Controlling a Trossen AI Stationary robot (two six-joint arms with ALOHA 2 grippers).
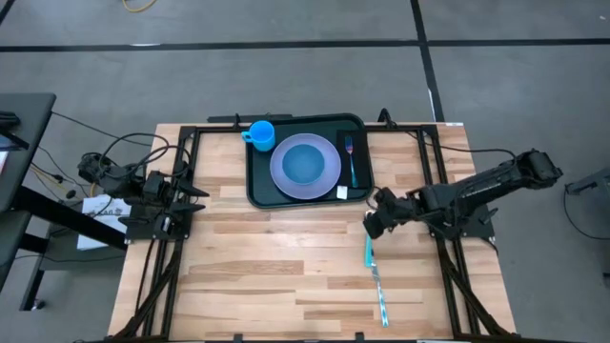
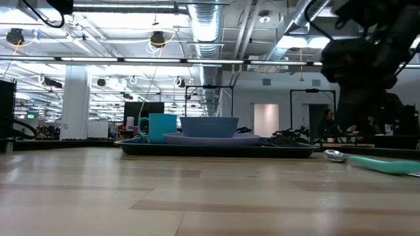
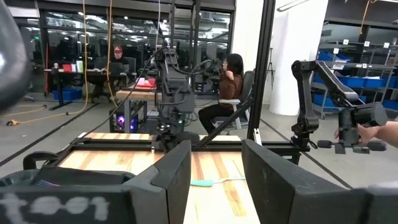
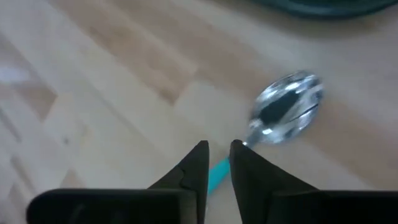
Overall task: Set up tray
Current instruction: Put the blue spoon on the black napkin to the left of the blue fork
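Wood-plank table carries your tray at its far middle, holding a lavender plate, blue cup and fork. Your right gripper hovers, fingers nearly together, over a teal-handled spoon; the left gripper waits apart at the table's left edge. Its wrist view shows seated people in the room beyond.
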